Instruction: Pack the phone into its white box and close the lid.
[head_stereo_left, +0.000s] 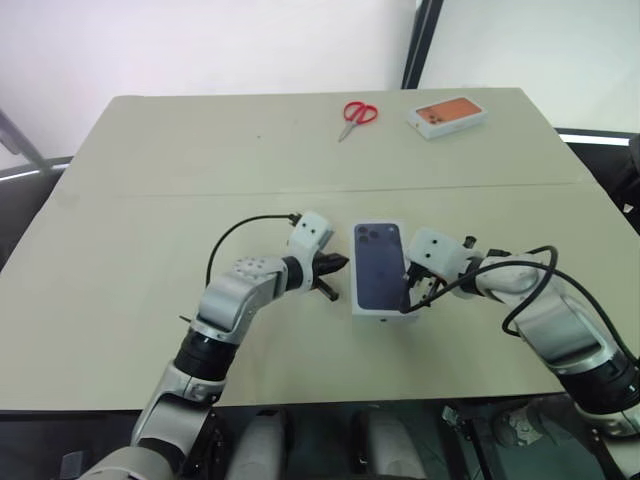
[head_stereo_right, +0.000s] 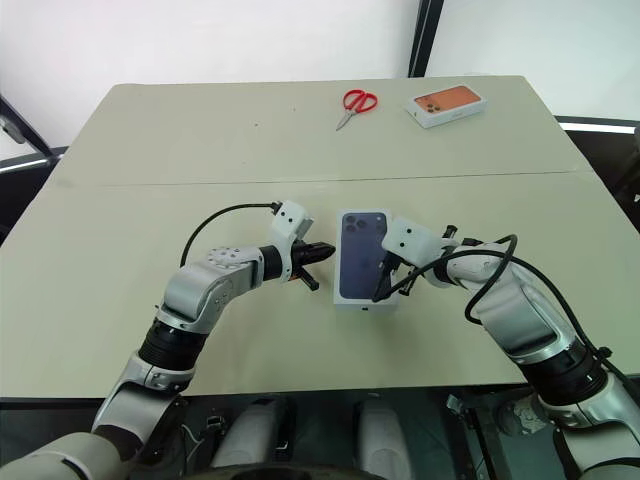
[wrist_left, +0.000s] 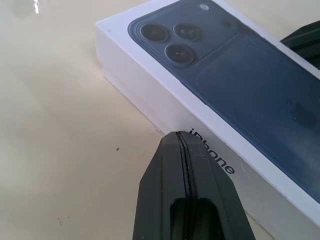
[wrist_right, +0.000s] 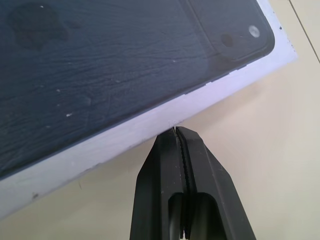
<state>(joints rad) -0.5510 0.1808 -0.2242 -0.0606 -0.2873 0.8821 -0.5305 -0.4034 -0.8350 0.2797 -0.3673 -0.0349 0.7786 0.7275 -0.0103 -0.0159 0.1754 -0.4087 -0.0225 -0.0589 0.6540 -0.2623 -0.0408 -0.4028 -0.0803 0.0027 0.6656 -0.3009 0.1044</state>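
Observation:
The lid (head_stereo_left: 379, 265), white with a dark blue phone printed on top, lies flat in the middle of the table, and its white side wall reaches down to the tabletop. The phone and the white box base are hidden. My left gripper (head_stereo_left: 338, 266) is shut, and its tip (wrist_left: 181, 137) rests against the lid's left side wall. My right gripper (head_stereo_left: 408, 296) is also shut, with its tip (wrist_right: 176, 131) at the lid's right edge. Neither gripper holds anything.
Red scissors (head_stereo_left: 357, 116) and a white box with an orange top (head_stereo_left: 447, 115) lie near the table's far edge. The beige table (head_stereo_left: 150, 260) has open surface to the left and right of the arms. A black cable loops off each wrist.

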